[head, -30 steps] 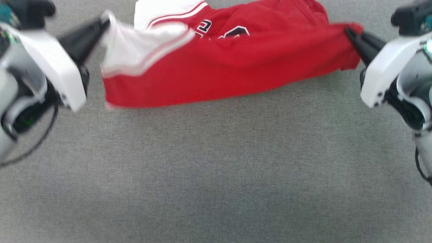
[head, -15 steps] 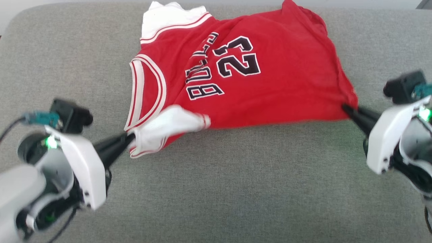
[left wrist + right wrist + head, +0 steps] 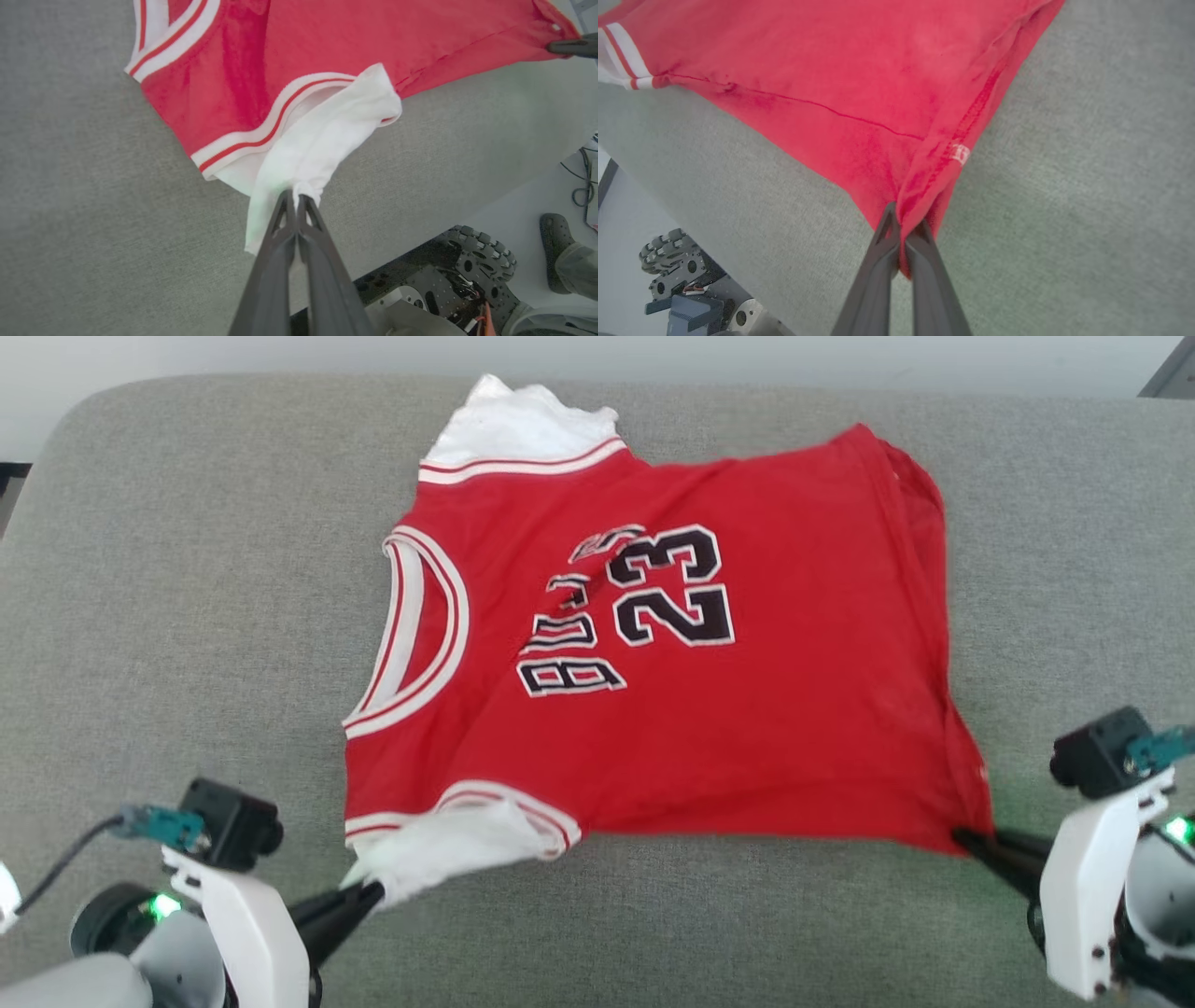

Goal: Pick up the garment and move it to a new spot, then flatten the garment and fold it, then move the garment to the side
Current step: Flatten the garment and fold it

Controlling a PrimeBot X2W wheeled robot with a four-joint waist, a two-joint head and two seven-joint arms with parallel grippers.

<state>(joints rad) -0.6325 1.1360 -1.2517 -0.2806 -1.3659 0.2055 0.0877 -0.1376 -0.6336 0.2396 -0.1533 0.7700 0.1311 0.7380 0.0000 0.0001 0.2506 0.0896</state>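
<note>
Two grippers, one garment, one bench.

1. Garment (image 3: 747,728): a red T-shirt, lying chest up and roughly central on the grey fabric-covered bench (image 3: 187,569). The collar points to the robot's left and the hem to its right. The chest bears black, white-outlined lettering and the number "23", with the cloth creased across the letters. The far white sleeve (image 3: 523,425) is bunched at the far edge. The near white sleeve (image 3: 448,845) is drawn to a point toward the near left.

2. Left gripper (image 3: 372,894): low at the near left of the bench. Its fingers (image 3: 275,261) are pressed together and clamped on the tip of the near white sleeve. The cloth gathers into a narrow twist where it enters them.

3. Right gripper (image 3: 963,840): low at the near right. Its fingers (image 3: 878,275) are together and clamped on the near corner of the red hem. A fold of the stitched edge and a small white mark sit just above the tips.

4. The garment's near edge runs almost straight between the two grips. Whether the held corners touch the bench cannot be told.

5. Beyond the bench edge, in the left wrist view: the robot's wheeled base (image 3: 472,275), and a person's dark shoe (image 3: 553,247) on a pale floor.
</note>
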